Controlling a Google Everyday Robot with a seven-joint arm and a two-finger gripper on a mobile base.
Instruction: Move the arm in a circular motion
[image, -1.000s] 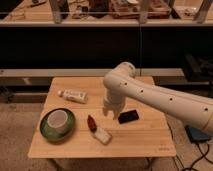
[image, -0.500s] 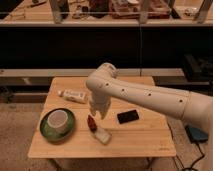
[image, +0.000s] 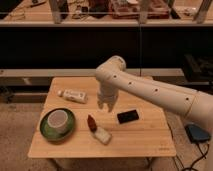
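Observation:
The cream-white arm (image: 150, 90) with small dark dots reaches in from the right over the wooden table (image: 145, 137). Its rounded elbow (image: 113, 67) sits above the table's back middle. The forearm turns straight down from there. The short white gripper (image: 106, 104) hangs well above the table top, between a white tube (image: 74, 95) and a black flat object (image: 128, 116), touching neither.
A green plate (image: 46, 131) holding a white cup (image: 57, 119) sits front left. A red-and-white item (image: 97, 130) lies in front of the gripper. Dark shelving runs behind the table. A blue-grey thing (image: 197, 134) lies on the floor at right.
The elbow and gripper swung left across the table, then came back a little to the right and slightly farther back. The things on the table have not moved.

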